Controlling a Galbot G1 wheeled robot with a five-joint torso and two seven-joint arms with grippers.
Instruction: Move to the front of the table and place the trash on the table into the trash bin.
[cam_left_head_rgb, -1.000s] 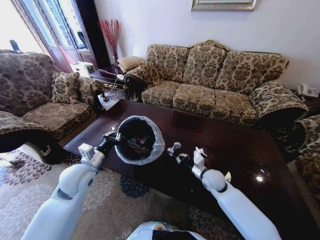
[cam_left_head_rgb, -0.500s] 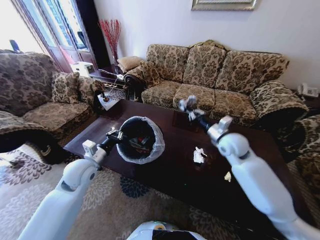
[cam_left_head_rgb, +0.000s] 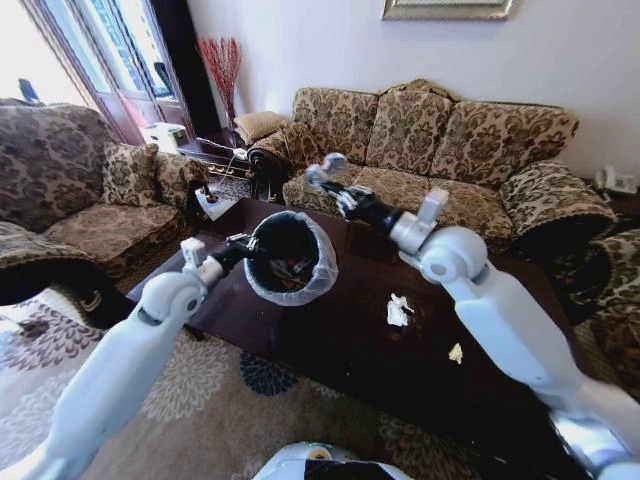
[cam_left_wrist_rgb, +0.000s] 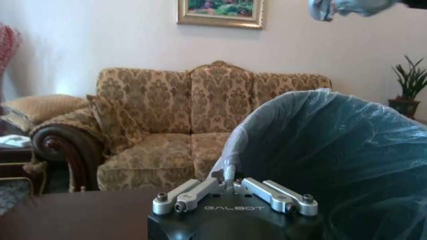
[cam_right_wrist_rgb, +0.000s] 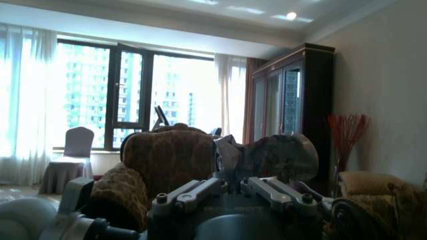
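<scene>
Step in hand: carry to bin. Right pincer (cam_left_head_rgb: 322, 176) raised at upper centre of head view, clenched on crushed bottle (cam_left_head_rgb: 326, 166), above and just beyond bin (cam_left_head_rgb: 290, 258). Same bottle (cam_right_wrist_rgb: 267, 156) seen close in right wrist view, pinched between fingers (cam_right_wrist_rgb: 193, 192), grey and crumpled. In left wrist view, a grey-blue crumpled shape at upper right (cam_left_wrist_rgb: 350, 7), judged to be that bottle high over the bin's far rim.

Left pincer (cam_left_head_rgb: 247, 246) at bin's left rim, centre-left of head view; clenched on liner (cam_left_wrist_rgb: 230, 167), fingers (cam_left_wrist_rgb: 180, 197) closed on a fold of the translucent bag. Bin held tilted, mouth turned toward right arm. Dark interior with some trash already inside, items not resolvable.

Bin standing on bench (cam_left_head_rgb: 350, 340), centre-left. Left on bench: paper wad (cam_left_head_rgb: 398, 310) at centre right, small scrap (cam_left_head_rgb: 456, 353) lower right. Both well apart from bin.

Next move, as judgement: bring right pincer down and slightly nearer until bottle hangs over the open mouth, then release. Needs left pincer steady on rim so bin does not tip or slide. Risk: drop from present spot may land past far rim.

Writing: "GALBOT" embossed on left wrist housing (cam_left_wrist_rgb: 233, 208). Similar faint mark on right wrist housing, not legible. No label readable on bottle.
</scene>
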